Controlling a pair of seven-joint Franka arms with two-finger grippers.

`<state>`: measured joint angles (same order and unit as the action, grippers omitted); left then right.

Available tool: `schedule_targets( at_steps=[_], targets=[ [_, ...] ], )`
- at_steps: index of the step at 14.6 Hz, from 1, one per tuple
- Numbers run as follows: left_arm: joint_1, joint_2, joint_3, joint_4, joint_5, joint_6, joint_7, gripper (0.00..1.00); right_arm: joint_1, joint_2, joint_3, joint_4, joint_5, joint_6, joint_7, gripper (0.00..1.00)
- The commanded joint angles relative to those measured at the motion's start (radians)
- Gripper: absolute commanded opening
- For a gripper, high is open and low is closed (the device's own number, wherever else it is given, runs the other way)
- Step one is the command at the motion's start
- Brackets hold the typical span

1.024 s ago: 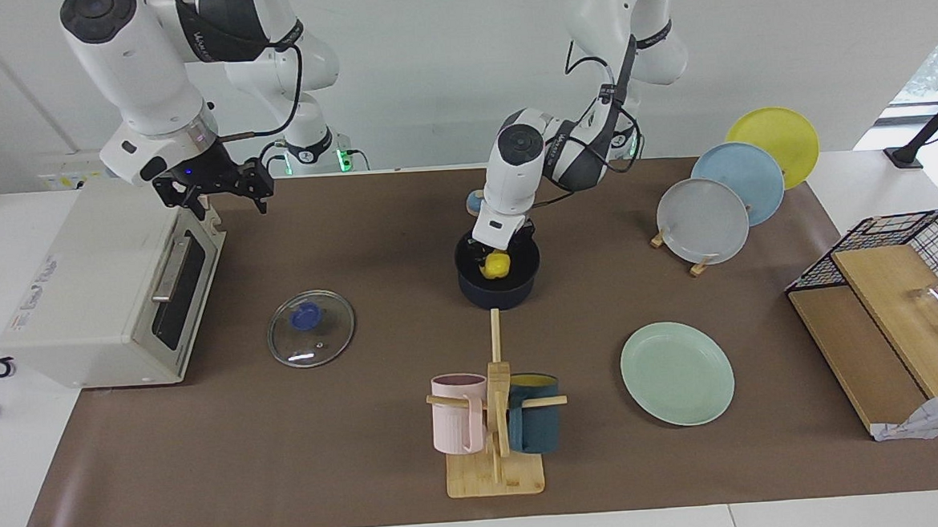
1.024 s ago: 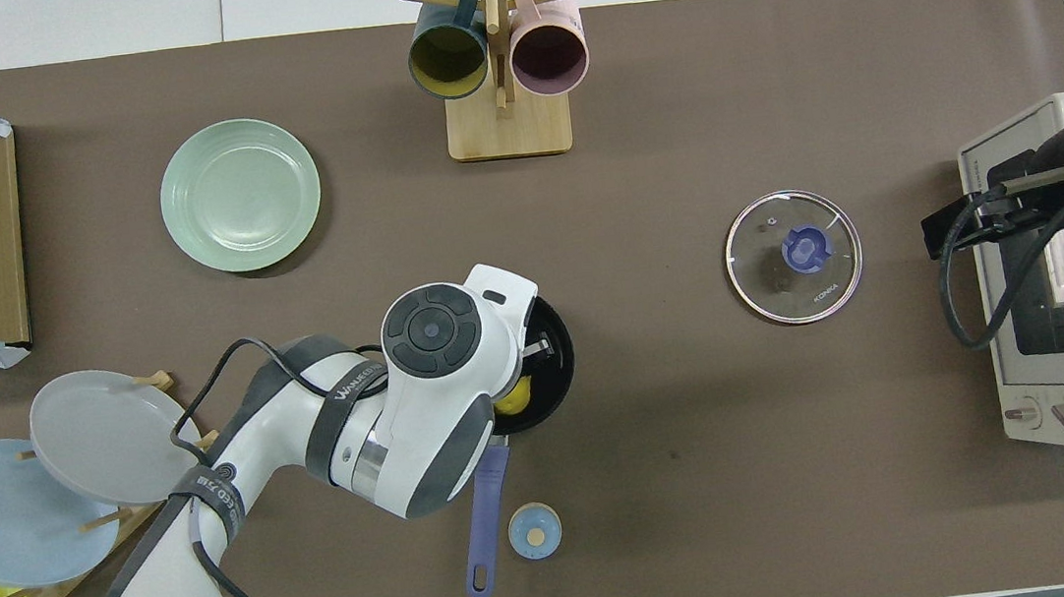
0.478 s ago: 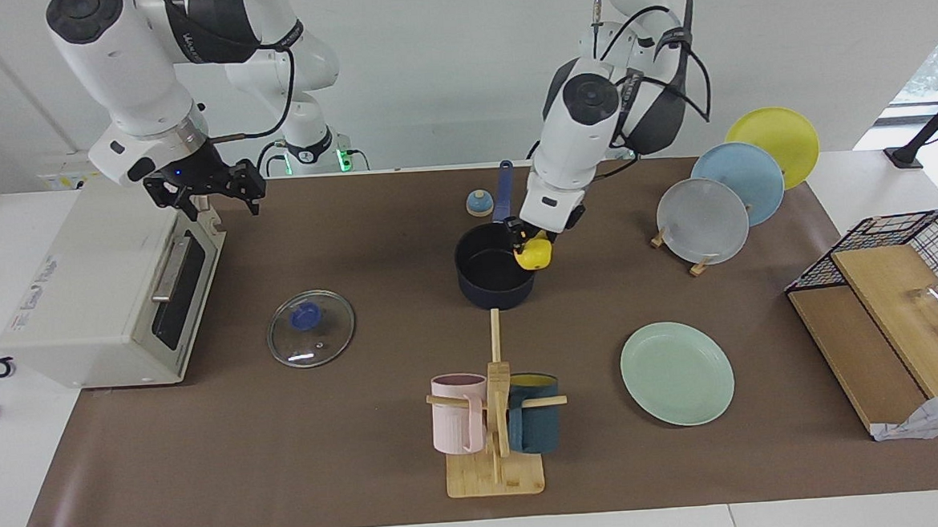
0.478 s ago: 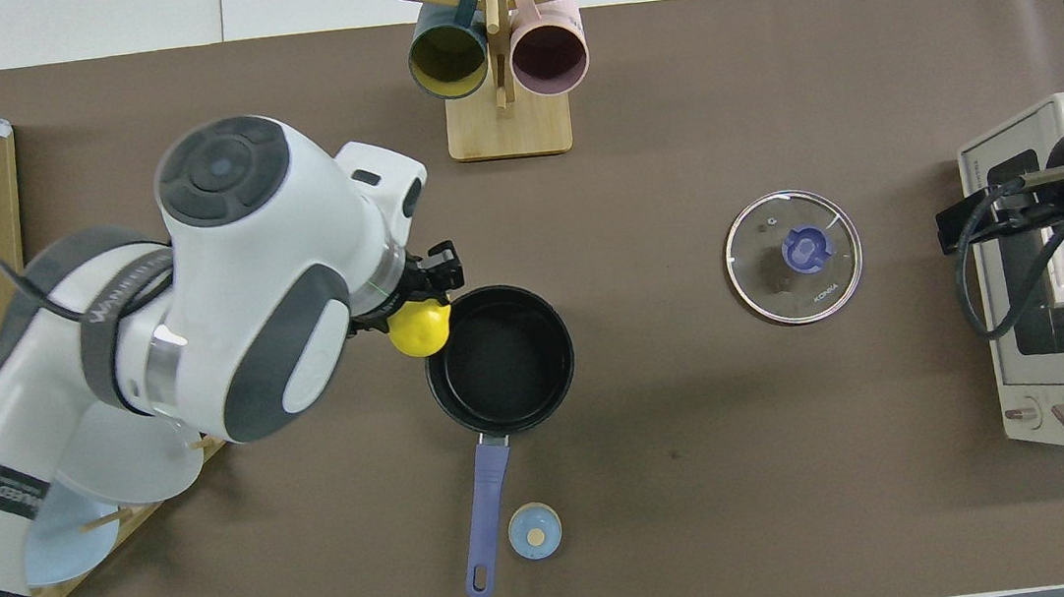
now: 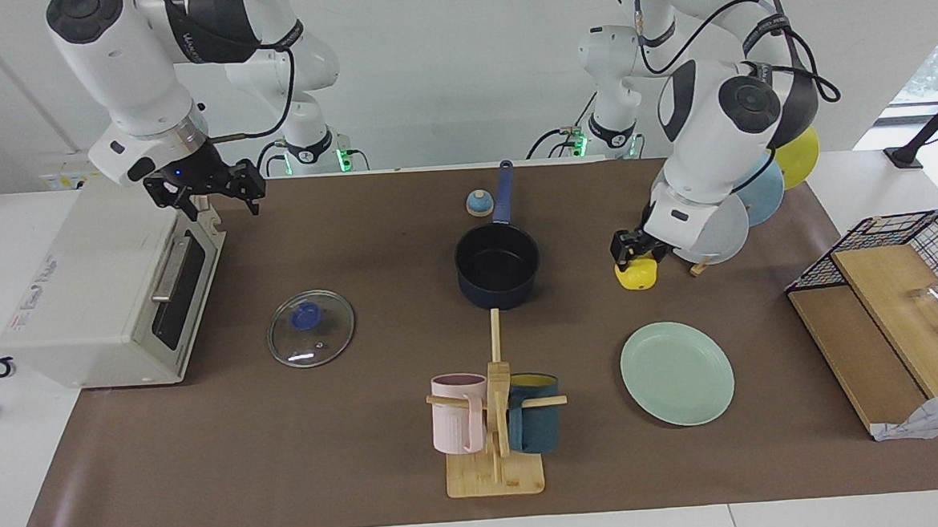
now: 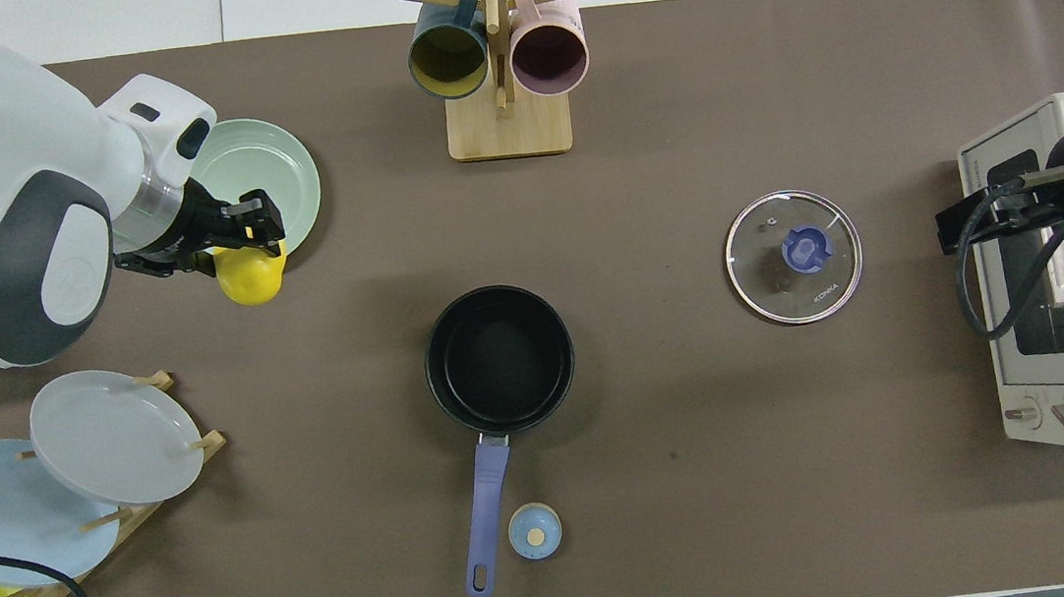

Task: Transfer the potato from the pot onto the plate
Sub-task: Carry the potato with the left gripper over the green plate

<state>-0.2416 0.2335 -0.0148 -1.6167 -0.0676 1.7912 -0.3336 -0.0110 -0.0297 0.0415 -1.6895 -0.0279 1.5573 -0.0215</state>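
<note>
Overhead view, left fingers (image 6: 247, 237) gripping potato (image 6: 251, 279) beside plate (image 6: 286, 166), right fingers (image 5: 210, 190) open over toaster oven (image 5: 101, 291).

The left gripper (image 5: 634, 256) clamps the yellow potato (image 5: 635, 275) in the air, over bare mat between the empty navy pot (image 5: 497, 265) and the mint-green plate (image 5: 677, 373). The right gripper (image 5: 208, 187) waits with fingers spread over the toaster oven (image 5: 101, 295). 2 mugs hang on the wooden rack (image 5: 495, 423).
</note>
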Motion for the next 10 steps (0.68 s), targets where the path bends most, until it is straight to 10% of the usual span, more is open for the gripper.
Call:
schedule_targets(
  at_steps=[1, 10],
  targets=[
    [0.050, 0.093, -0.011, 0.029, 0.063, 0.086, 0.085, 0.00, -0.010, 0.002, 0.006, 0.007, 0.016, 0.009, 0.009, 1.00],
    [0.082, 0.355, -0.011, 0.189, 0.138, 0.227, 0.107, 0.00, -0.009, 0.001, 0.008, 0.007, 0.016, 0.009, 0.009, 1.00]
  ],
)
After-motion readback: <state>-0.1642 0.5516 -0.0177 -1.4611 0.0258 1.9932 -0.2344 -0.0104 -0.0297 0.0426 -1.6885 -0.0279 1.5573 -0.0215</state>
